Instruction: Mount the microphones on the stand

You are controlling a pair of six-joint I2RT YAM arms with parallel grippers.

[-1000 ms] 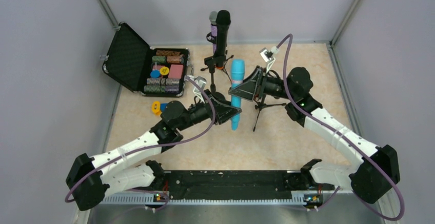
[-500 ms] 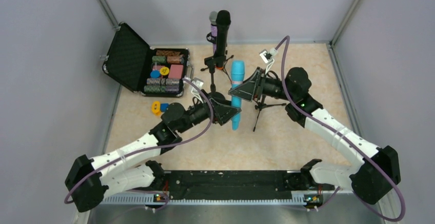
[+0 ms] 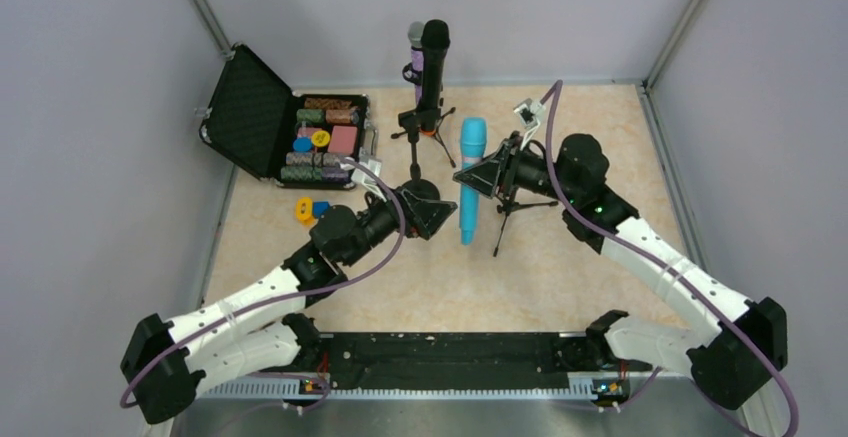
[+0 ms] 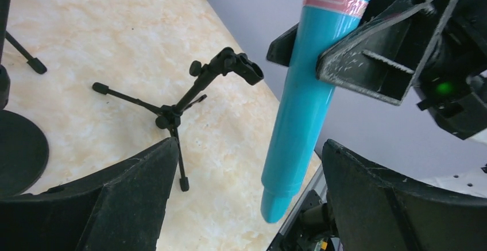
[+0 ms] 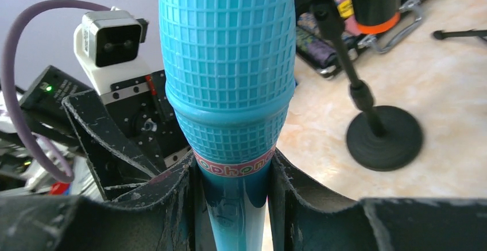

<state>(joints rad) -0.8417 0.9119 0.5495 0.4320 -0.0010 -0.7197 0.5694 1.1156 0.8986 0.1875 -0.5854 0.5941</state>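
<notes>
Blue microphone [image 3: 467,207] | pinched in right hand [image 5: 234,193] | left hand [image 3: 435,212] spread beside it

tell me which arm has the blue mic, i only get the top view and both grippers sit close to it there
observer: The right gripper is shut on the blue microphone, just under its head, at the pink band.
operator: and the left one
observer: The left gripper is open; the handle shows between its fingers, touching neither.
operator: is the stand clip free
observer: Yes, the left wrist view shows the tripod stand with an empty clip.
</notes>
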